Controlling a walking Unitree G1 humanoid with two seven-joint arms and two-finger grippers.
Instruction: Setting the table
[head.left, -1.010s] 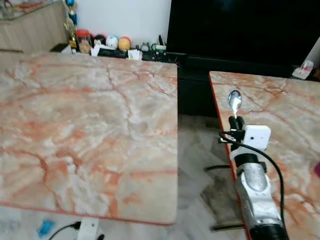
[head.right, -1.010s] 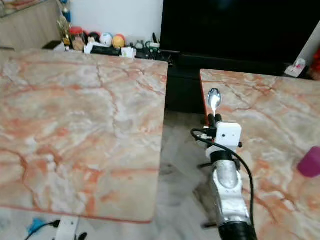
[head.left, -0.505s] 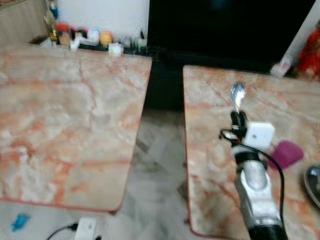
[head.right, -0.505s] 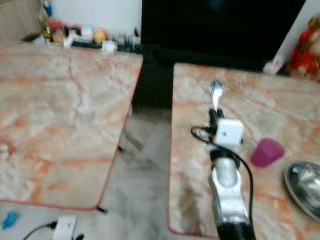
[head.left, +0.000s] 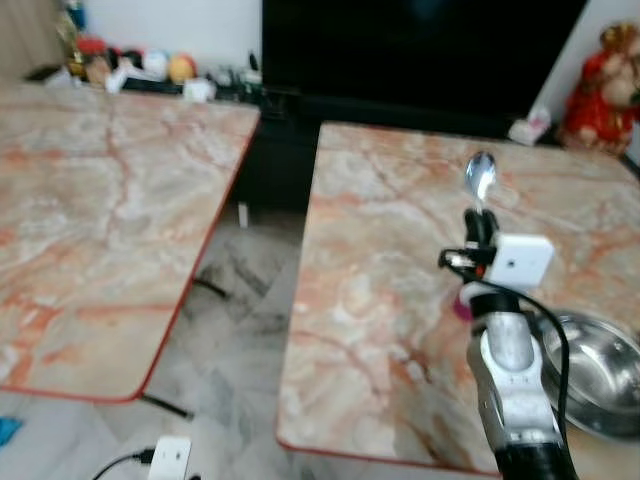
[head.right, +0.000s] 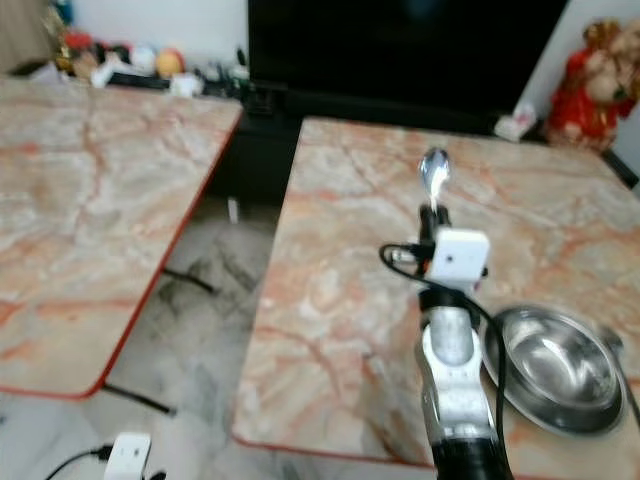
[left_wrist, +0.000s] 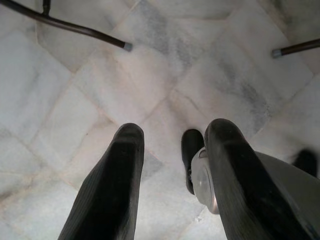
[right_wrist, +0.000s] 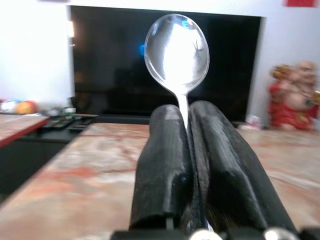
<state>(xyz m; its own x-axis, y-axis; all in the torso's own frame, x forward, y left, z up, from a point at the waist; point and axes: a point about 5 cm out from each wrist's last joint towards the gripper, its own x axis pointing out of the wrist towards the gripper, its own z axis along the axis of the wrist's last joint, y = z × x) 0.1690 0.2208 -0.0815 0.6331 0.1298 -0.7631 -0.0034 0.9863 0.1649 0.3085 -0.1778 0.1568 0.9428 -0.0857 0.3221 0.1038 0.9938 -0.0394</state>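
Observation:
My right gripper (head.left: 480, 224) is shut on a silver spoon (head.left: 481, 178), whose bowl sticks out past the fingertips; the right wrist view gives a close look at the spoon (right_wrist: 177, 52) pinched between the black fingers (right_wrist: 165, 165). The arm is held above the right marble table (head.left: 380, 260). A steel bowl (head.left: 590, 370) sits on that table near its front right, just right of my forearm. A bit of a pink cup (head.left: 462, 303) peeks out from behind the wrist. My left gripper (left_wrist: 172, 150) hangs open over the tiled floor.
A second marble table (head.left: 100, 200) stands to the left, with a gap of floor (head.left: 240, 310) between the two. A black TV cabinet (head.left: 400, 50) lines the far wall. A red figurine (head.left: 600, 70) sits at the back right. The white camera housing on my left gripper is above the floor.
The view has swung to the right, so the right table and the steel bowl now fill more of the picture. The right gripper still holds the spoon nearly level.

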